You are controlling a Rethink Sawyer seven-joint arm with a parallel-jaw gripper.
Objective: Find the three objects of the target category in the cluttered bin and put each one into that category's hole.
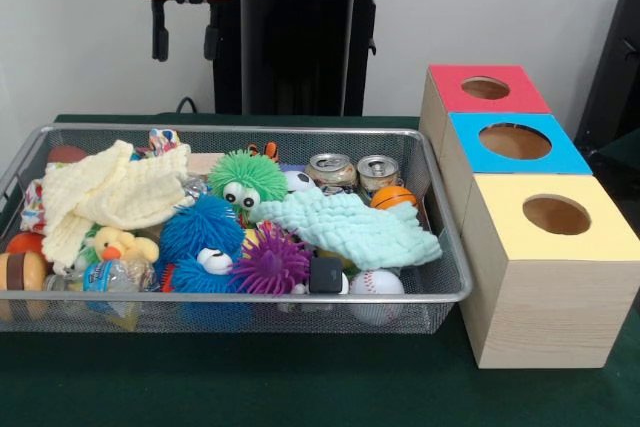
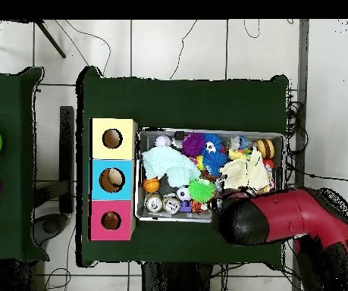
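Note:
The silver wire-mesh bin (image 1: 240, 297) lies on the green table, full of clutter; it also shows in the overhead view (image 2: 211, 220). A yellow duck (image 1: 118, 244) lies at its front left under a cream cloth. An orange-and-black tiger (image 1: 264, 150) peeks out behind a green fuzzy ball. A third plush animal does not show clearly. The red-faced box's hole (image 1: 485, 88) is at the far right of the bin, and it also shows in the overhead view (image 2: 111, 220). My gripper (image 1: 186, 39) hangs open and empty high above the bin's far left part. In the overhead view the red arm (image 2: 283, 216) hides it.
The blue-faced box (image 1: 515, 141) and the yellow-faced box (image 1: 556, 215) stand in a row with the red one. In the bin are green (image 1: 247, 177), blue (image 1: 203, 232) and purple (image 1: 272, 262) fuzzy balls, a mint cloth (image 1: 350, 227), two cans (image 1: 332, 169), a baseball (image 1: 377, 283) and a small basketball (image 1: 393, 197).

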